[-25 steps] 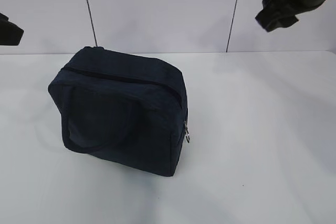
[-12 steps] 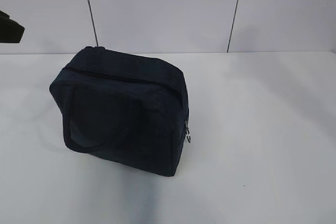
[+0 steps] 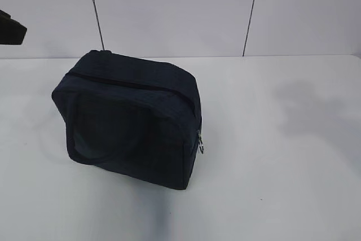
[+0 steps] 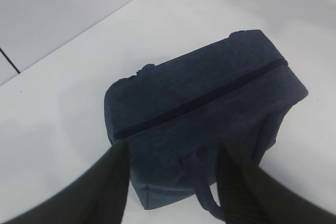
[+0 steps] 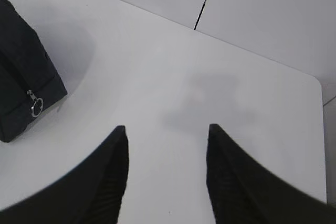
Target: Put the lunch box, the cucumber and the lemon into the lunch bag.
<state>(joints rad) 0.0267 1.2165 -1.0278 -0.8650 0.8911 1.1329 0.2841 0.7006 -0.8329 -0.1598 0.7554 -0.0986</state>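
Navy lunch bag (image 3: 130, 122) standing zipped shut left of centre on the white worktop (image 3: 282, 167), ring pull (image 3: 200, 148) at its right end; left gripper (image 4: 170, 153) above it and right gripper (image 5: 165, 129) over bare worktop, apparently well above it, jaws apart and empty.

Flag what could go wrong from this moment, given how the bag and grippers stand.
1. The lunch bag looks zipped shut, its ring pull at the end; lunch box, cucumber and lemon appear in no view, so packing cannot be checked.
2. Left gripper hangs open above the bag; descending, it might snag the handle.
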